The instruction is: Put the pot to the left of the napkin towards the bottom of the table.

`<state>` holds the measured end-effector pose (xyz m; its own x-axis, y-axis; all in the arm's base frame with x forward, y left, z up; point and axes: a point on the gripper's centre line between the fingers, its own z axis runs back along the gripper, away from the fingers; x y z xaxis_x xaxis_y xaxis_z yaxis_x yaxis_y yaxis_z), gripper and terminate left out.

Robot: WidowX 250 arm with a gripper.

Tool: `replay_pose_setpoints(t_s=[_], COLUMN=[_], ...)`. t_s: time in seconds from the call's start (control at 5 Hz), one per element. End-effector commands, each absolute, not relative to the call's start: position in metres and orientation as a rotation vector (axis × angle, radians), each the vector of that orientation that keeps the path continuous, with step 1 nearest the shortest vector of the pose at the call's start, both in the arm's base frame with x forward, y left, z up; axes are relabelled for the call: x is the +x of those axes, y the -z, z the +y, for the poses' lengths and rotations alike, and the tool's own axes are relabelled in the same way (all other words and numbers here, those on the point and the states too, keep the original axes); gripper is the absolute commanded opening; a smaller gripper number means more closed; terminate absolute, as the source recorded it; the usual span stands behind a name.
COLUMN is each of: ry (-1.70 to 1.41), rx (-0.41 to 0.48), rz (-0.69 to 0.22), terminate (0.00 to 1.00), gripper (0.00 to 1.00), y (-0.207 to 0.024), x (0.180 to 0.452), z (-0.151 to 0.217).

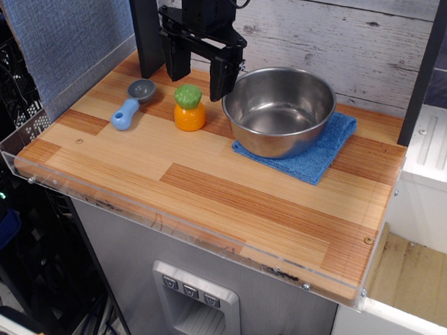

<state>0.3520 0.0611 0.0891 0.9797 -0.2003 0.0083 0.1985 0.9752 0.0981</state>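
Observation:
The shiny steel pot (279,109) stands upright on the blue napkin (316,155) at the back right of the wooden table (209,190). The napkin shows only in front of and to the right of the pot. My black gripper (201,69) hangs above the back of the table, just left of the pot's rim and above an orange toy. Its two fingers (224,78) are spread apart and hold nothing. The right finger is close to the pot's left rim; I cannot tell if it touches.
An orange toy carrot with a green top (189,108) stands left of the pot. A small grey-and-blue scoop (132,101) lies further left. A clear acrylic rim (174,213) runs along the front edge. A grey board wall stands behind.

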Motion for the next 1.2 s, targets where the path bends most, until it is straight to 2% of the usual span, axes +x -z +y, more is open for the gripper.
replay_pose_setpoints(t_s=[0.0, 0.2, 0.6, 0.8, 1.0], ry=[0.201, 0.246, 0.370, 0.411, 0.398], rx=[0.097, 0.122, 0.158, 0.157, 0.151], rz=[-0.018, -0.023, -0.112, -0.102, -0.043], terminate=[0.00, 0.00, 0.00, 0.00, 0.00], gripper=[1.00, 1.00, 1.00, 1.00, 1.00], y=[-0.089, -0.098, -0.128, -0.122, -0.102], x=[0.352, 0.367, 0.382, 0.387, 0.385], z=[0.061, 0.035, -0.032, -0.056, -0.070])
